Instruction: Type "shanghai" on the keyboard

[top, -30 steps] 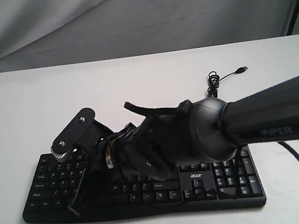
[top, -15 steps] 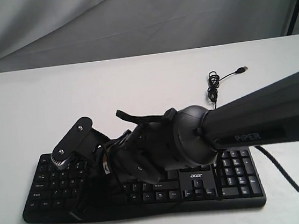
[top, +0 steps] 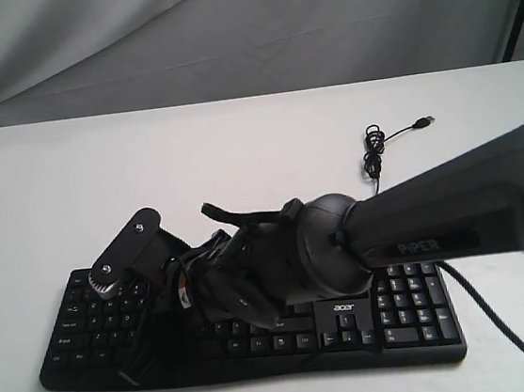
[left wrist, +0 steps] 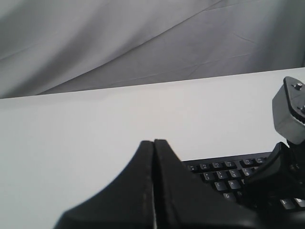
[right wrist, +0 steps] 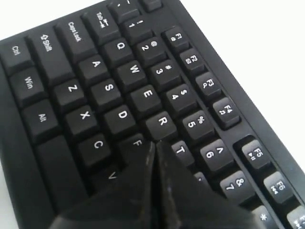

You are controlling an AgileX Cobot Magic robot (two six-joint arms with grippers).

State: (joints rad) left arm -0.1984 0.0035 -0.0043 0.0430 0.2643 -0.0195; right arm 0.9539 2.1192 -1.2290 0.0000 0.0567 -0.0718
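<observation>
A grey cloth (top: pixel 224 30) hangs behind the white tabletop (top: pixel 34 193) at 12 o'clock. In the exterior view a black bracket (top: pixel 123 252) on the right wrist stands over the keyboard's (top: pixel 411 319) left end. The right arm (top: pixel 454 221), marked "PIPER", reaches in from 3 o'clock and hides the middle keys. A thin black cable (top: pixel 375 150) lies coiled on the tabletop at 1 o'clock, its plug pointing right.

The left hand (left wrist: pixel 154 142) has its fingers pressed together and holds nothing; it sits over bare tabletop beside a keyboard corner. The right hand (right wrist: pixel 155 145) is also closed and empty, its joined tips at the meeting of F, R and T; whether they press a key I cannot tell.

The keyboard lies flat at 6 o'clock, near the front edge. It is black with white legends: letter keys on the left, a white "acer" logo (top: pixel 342 308), then the number pad (top: pixel 409 304) on the right.
</observation>
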